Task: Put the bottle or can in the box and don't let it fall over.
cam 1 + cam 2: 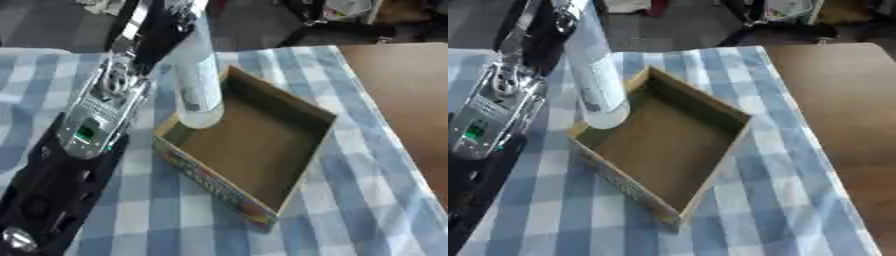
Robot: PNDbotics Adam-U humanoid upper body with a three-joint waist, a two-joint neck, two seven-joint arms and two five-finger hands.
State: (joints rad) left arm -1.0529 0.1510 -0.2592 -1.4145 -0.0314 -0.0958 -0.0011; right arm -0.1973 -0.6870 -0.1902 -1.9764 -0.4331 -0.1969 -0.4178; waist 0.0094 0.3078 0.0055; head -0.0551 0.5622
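Hanging over the near-left corner of the cardboard box [254,145] is a clear bottle [197,80] with a pale label, its rounded base low at that corner and its body leaning slightly up and away from the box toward the far edge of the table. Whether the base already touches the box floor cannot be told from here. Up at the bottle's top end, the left hand [162,27] is dark against it, apparently wrapped round the upper part, though the fingers blur into the bottle and the exact hold is hard to read. Left of the box runs the left arm [92,120], silver with a green light, black lower down. Under the box lies a blue-and-white checked cloth [367,200], and right of the box, bare brown tabletop [411,100]. Inside, the box shows only its brown floor.
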